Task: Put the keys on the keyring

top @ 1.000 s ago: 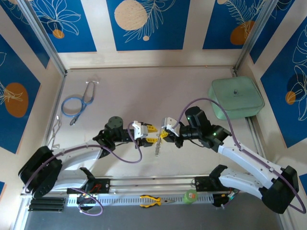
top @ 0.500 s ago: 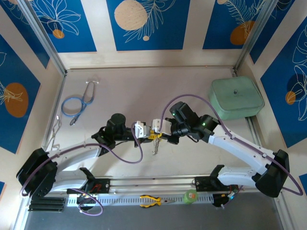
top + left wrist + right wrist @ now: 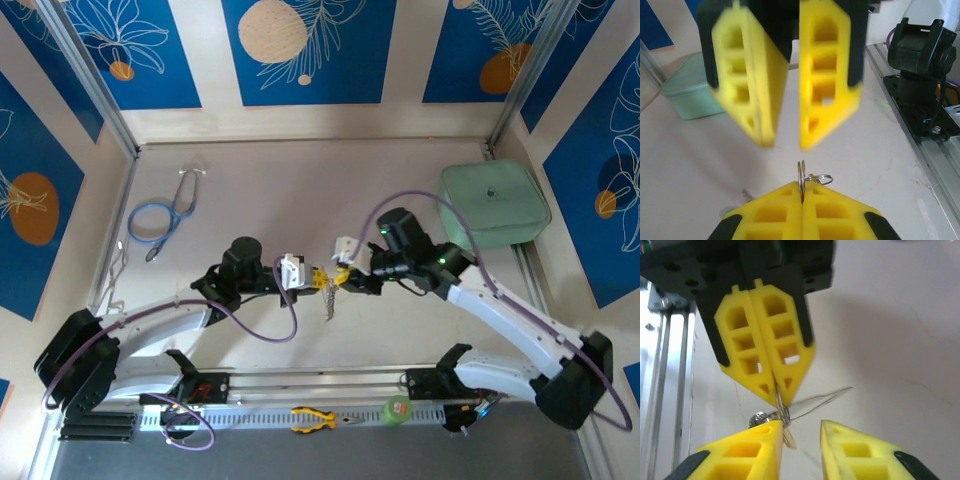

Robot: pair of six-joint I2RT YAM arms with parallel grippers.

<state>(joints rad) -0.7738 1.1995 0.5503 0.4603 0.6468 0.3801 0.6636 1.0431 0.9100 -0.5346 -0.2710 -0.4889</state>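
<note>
Top external view, nearest items first: one pair of yellow-handled pliers (image 3: 313, 418) and one green tape roll (image 3: 397, 408) lie on the rail at the near edge. Two arms rise from there and meet over the middle of the table (image 3: 260, 190). The left gripper (image 3: 314, 275) and right gripper (image 3: 343, 273) face each other tip to tip. One keyring (image 3: 328, 297) is present, hanging as a thin silver strand below the point where they meet. Individual keys cannot be made out on it at this size.

Left wrist view: the left gripper's jaws are pressed fully together, clamping one upright silver ring (image 3: 801, 176) of the keyring on edge. A second, smaller ring (image 3: 821, 178) lies just beside it. The right gripper's two fingers (image 3: 827, 90) hang above, apart, with a clear gap between them.

Right wrist view: the ring cluster sits at the left gripper's closed tips, close against one of the right gripper's parted fingers (image 3: 757, 447). Contact cannot be confirmed.

Far items, one each: a blue-tubed stethoscope (image 3: 150, 222) and wire clips (image 3: 115, 268) at the left, and a pale green lidded container (image 3: 492, 205) at the right.
</note>
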